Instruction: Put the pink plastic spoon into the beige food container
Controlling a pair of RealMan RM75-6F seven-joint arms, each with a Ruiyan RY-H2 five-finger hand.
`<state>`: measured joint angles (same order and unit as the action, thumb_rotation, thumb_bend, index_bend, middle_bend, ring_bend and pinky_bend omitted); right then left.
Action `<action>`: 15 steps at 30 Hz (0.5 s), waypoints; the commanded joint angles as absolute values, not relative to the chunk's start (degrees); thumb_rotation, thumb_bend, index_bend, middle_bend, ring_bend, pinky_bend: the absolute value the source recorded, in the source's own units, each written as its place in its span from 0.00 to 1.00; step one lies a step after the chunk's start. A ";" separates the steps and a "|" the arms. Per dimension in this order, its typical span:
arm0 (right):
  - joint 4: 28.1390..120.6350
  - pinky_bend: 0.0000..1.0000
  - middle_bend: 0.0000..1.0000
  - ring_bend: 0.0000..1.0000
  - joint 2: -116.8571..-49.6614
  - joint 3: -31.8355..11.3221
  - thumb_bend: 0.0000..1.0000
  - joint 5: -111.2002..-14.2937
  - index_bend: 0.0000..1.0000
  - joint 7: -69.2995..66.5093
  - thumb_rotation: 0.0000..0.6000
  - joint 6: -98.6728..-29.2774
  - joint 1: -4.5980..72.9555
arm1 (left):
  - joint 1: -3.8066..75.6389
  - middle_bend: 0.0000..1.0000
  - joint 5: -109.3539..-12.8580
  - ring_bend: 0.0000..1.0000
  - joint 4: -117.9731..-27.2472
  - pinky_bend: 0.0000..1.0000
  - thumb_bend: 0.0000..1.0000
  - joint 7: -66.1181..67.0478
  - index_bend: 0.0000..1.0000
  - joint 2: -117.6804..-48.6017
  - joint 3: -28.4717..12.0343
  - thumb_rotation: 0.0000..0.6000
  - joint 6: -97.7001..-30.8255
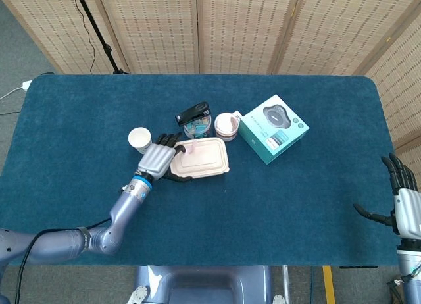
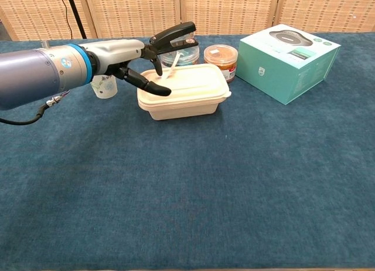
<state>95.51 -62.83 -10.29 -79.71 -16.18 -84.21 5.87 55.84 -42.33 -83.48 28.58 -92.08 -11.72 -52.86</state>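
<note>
The beige food container [image 1: 202,158] [image 2: 186,92] stands mid-table with its lid down. The pale pink spoon [image 1: 189,148] [image 2: 173,65] lies on the left part of the lid, its handle slanting toward the back. My left hand [image 1: 158,160] [image 2: 132,63] reaches over the container's left end with fingers apart. Its thumb lies along the lid's front left edge, and the other fingertips are close to the spoon. I cannot see a grip on the spoon. My right hand [image 1: 402,202] hangs with spread fingers off the table's right edge, only in the head view.
A paper cup [image 1: 139,139] [image 2: 104,86] stands just left of my left hand. Behind the container are a clear tub with a black stapler [image 1: 193,113] [image 2: 173,35] on top, a round tub [image 1: 227,126] [image 2: 221,54] and a teal box [image 1: 273,128] [image 2: 289,53].
</note>
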 commanded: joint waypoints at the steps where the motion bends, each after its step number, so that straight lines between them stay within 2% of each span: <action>1: 95.54 0.00 0.00 0.00 -62.75 -10.31 0.00 -79.66 0.02 -16.33 1.00 -84.12 5.88 | 55.74 0.00 -42.08 0.00 -83.48 0.00 0.00 28.69 0.29 -91.85 -11.75 0.37 -53.00; 15: 95.84 0.00 0.00 0.00 -62.69 -10.20 0.00 -79.85 0.02 -16.13 1.00 -84.24 5.80 | 55.63 0.00 -42.32 0.00 -82.76 0.00 0.00 27.77 0.29 -92.08 -11.32 0.37 -51.72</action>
<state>95.84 -62.70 -10.20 -79.85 -16.12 -84.24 5.80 55.63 -42.32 -82.76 27.77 -92.08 -11.32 -51.73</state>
